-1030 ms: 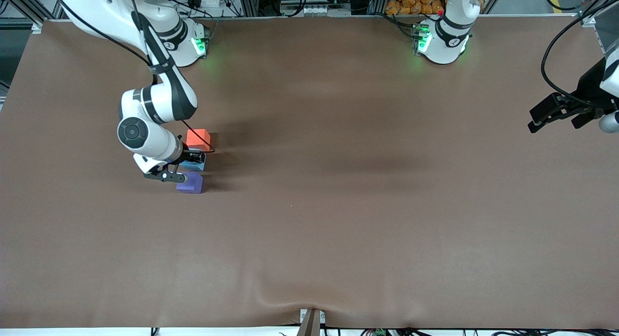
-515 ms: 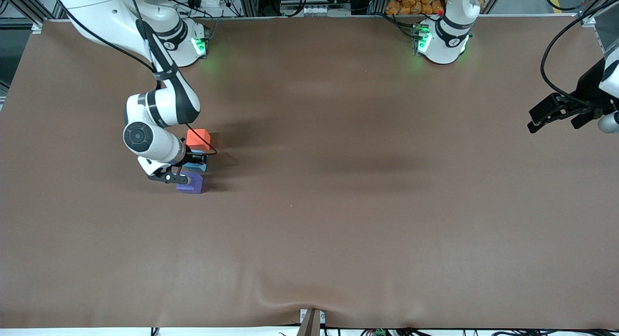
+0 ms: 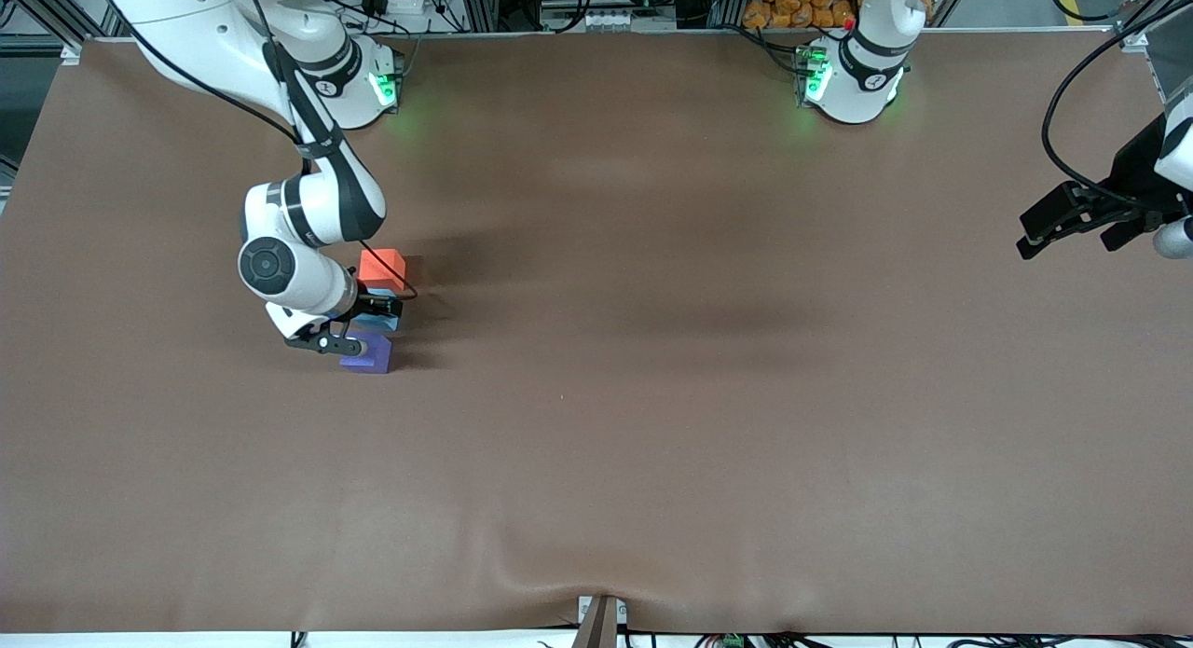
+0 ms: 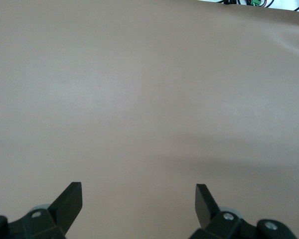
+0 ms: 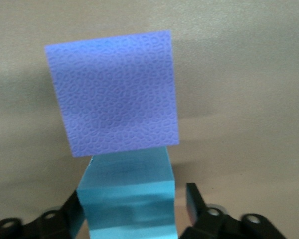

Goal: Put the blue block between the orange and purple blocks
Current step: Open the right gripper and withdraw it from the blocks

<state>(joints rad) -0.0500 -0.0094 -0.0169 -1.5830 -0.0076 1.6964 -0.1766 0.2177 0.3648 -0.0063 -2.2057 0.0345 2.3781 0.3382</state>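
Observation:
Three small cubes stand in a short row near the right arm's end of the table. The orange block (image 3: 382,267) is farthest from the front camera and the purple block (image 3: 369,354) (image 5: 117,92) is nearest. The blue block (image 3: 383,322) (image 5: 127,199) sits on the table between them. My right gripper (image 3: 365,324) (image 5: 134,209) is low around the blue block and open, with a gap showing between one finger (image 5: 194,201) and the cube. My left gripper (image 3: 1067,221) (image 4: 139,199) waits open over bare table at the left arm's end.
The brown table cover (image 3: 652,396) has a raised wrinkle near the front edge (image 3: 550,559). The right arm's elbow and wrist (image 3: 280,266) lean over the cubes and hide part of the blue one in the front view.
The right arm came down slightly toward the row with the blue block, then its fingers spread off the cube. The left arm has not moved.

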